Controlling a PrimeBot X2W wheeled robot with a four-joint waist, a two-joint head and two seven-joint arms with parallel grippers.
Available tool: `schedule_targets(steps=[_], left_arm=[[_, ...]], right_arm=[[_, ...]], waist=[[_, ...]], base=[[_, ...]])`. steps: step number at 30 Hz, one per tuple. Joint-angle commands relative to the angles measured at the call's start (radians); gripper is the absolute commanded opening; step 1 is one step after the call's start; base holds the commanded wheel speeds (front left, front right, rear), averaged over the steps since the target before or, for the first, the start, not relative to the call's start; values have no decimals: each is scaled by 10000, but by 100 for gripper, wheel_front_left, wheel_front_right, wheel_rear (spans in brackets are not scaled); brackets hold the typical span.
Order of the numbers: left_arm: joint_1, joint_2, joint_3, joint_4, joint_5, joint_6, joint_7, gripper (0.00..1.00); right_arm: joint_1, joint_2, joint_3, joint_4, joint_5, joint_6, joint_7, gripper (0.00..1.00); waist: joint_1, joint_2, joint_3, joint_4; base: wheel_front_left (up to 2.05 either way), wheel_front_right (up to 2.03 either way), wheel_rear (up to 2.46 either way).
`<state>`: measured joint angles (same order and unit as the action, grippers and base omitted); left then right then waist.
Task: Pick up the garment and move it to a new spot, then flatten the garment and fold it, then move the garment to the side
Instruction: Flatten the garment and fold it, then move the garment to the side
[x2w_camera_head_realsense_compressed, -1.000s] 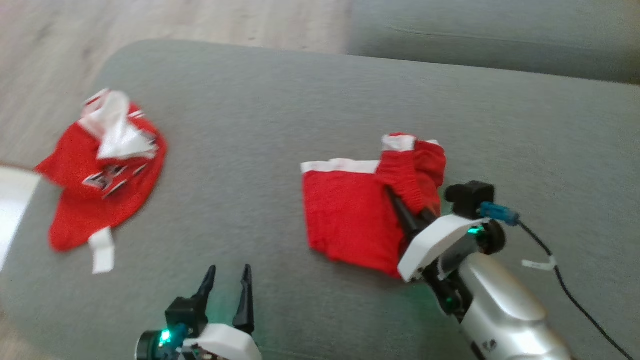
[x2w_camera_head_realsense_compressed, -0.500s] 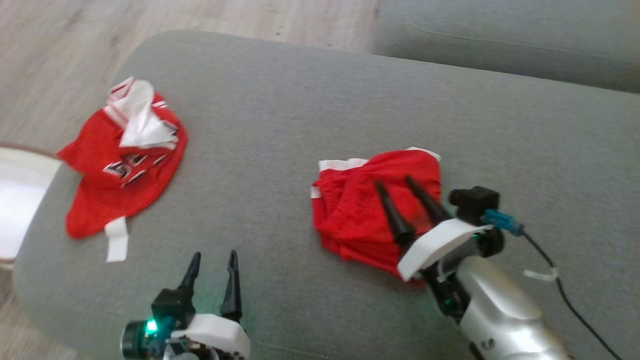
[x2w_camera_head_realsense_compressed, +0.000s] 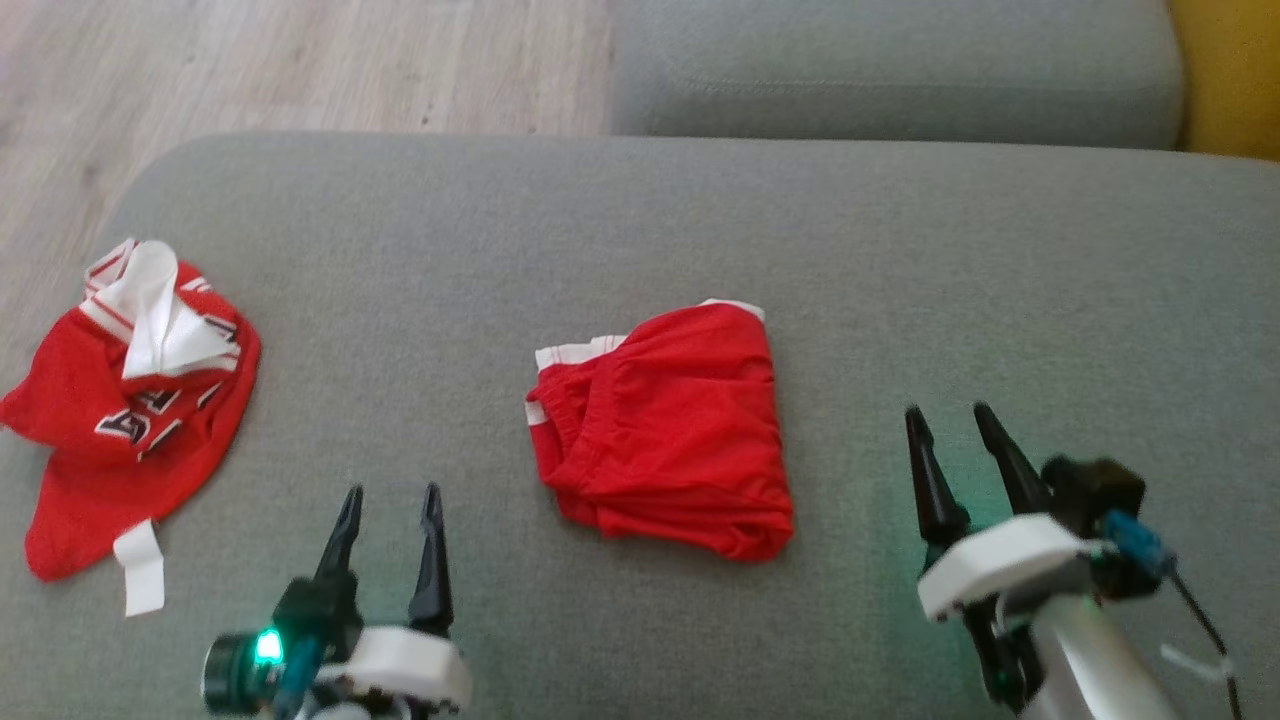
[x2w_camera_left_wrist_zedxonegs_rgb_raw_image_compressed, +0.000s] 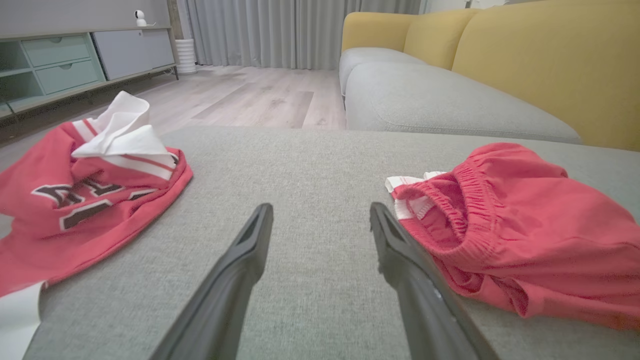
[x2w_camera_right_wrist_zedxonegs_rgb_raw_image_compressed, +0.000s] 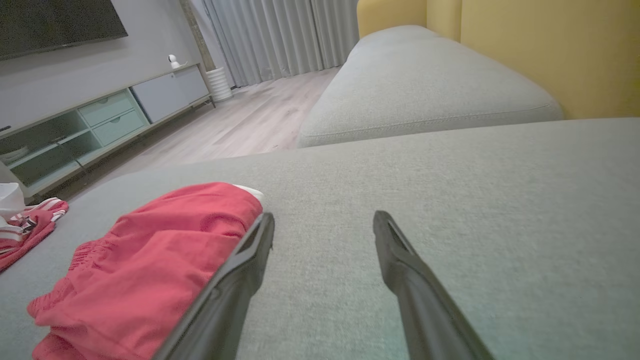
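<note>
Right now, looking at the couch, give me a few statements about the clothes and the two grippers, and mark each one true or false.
1. The right gripper is clamped on the red shorts. False: it is open and sits apart from them, to their right.
2. The shorts lie on the grey cushion. True.
3. The left gripper is open and holds nothing. True.
4. The jersey lies on top of the shorts. False: it lies apart from them, near the cushion's left edge.
</note>
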<state>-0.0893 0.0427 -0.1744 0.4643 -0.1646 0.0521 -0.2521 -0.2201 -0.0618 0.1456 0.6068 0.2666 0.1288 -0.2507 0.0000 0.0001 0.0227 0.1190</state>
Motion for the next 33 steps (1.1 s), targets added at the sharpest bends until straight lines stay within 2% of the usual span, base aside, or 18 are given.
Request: schedule_targets(steps=[1, 8, 16, 22, 26, 29, 33], left_arm=[[67, 76, 406, -351, 84, 16, -97, 100], [1005, 76, 425, -679, 165, 80, -97, 100], [987, 76, 161, -745, 187, 26, -97, 100], [748, 76, -344, -789, 174, -44, -97, 100], [613, 76, -609, -781, 151, -51, -97, 100], [459, 76, -797, -711, 68, -71, -97, 100], [327, 76, -980, -563, -20, -132, -97, 100]], right_arm=[[-155, 116, 153, -422, -159, 19, -109, 100], [950, 116, 109, -695, -289, 19, -109, 100], [1000, 116, 316, -652, -221, 19, -110, 100], [301, 116, 669, -519, -111, 19, -110, 100], [-327, 116, 1041, -19, 60, 19, -110, 100], [-1110, 116, 1430, 903, 159, 19, -109, 100], [-2008, 116, 1419, 2278, 81, 19, -20, 100]], waist=[[0, -1, -132, -102], [0, -1, -394, -344], [0, -1, -364, -283], [0, -1, -69, 247], [0, -1, 213, 699], [0, -1, 472, 1201], [0, -1, 760, 1774]], base=[[0, 0, 0], [0, 0, 0], [0, 0, 0], [0, 0, 0], [0, 0, 0], [0, 0, 0], [0, 0, 0]])
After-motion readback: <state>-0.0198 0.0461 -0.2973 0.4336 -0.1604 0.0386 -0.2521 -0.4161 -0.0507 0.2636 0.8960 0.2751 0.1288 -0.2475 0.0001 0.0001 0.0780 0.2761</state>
